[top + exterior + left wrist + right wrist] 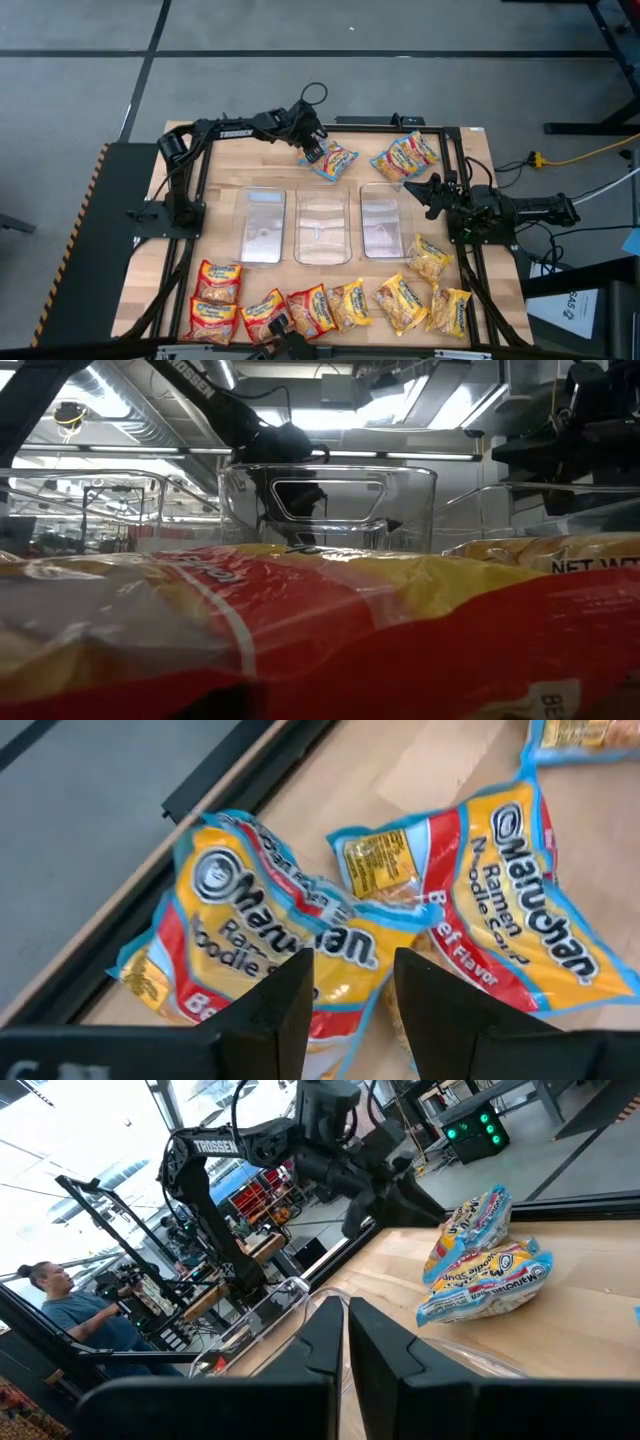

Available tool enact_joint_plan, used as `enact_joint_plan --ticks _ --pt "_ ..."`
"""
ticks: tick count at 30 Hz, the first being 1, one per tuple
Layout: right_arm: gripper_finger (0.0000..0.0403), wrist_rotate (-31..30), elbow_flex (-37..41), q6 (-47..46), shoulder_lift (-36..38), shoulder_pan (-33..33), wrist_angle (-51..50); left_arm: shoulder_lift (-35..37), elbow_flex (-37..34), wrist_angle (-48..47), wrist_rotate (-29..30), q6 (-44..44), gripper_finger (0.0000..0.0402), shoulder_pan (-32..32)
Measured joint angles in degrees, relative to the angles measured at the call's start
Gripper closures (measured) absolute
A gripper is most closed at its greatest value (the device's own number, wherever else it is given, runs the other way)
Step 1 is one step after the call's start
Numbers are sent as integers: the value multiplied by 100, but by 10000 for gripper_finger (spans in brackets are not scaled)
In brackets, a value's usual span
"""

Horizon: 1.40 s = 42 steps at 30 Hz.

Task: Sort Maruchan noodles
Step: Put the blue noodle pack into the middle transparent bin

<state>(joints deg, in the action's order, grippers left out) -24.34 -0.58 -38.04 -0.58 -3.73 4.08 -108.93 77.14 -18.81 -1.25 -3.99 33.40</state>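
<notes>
Two blue-trimmed Maruchan packets (333,160) lie overlapping flat on the table near its far edge; they also show in the left wrist view (300,930) and the right wrist view (480,1270). My left gripper (312,148) is open above where they overlap, one finger (285,1005) on each side of a packet's edge. Two more blue-trimmed packets (405,157) lie to the right. Red-orange packets (215,295) and yellow packets (405,300) lie along the near edge. My right gripper (428,190) is shut and empty beside the right tub.
Three clear rectangular tubs (322,225) stand side by side mid-table. A red-orange packet (300,630) fills the low view's foreground. A dark frame (330,125) runs along the table's far edge. A person (55,1305) sits in the room beyond.
</notes>
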Motion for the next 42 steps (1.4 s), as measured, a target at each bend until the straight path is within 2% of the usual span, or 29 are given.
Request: enact_joint_plan --ticks 12,16,21,28,35,42 --pt "381 101 0 0 0 -1 -14 -240 0 22 478 113 266 -125" --pt "381 133 0 0 0 -2 -15 -240 0 14 452 293 270 -123" --pt "381 138 2 0 0 -2 -17 -240 0 -65 309 366 303 -171" --pt "381 144 2 0 0 -2 -17 -240 0 -131 109 361 393 -169" --pt "381 158 2 77 0 -2 -16 -230 -2 -129 168 319 401 -165" --pt "381 259 4 127 -2 -2 -22 89 -4 -129 174 310 401 -169"
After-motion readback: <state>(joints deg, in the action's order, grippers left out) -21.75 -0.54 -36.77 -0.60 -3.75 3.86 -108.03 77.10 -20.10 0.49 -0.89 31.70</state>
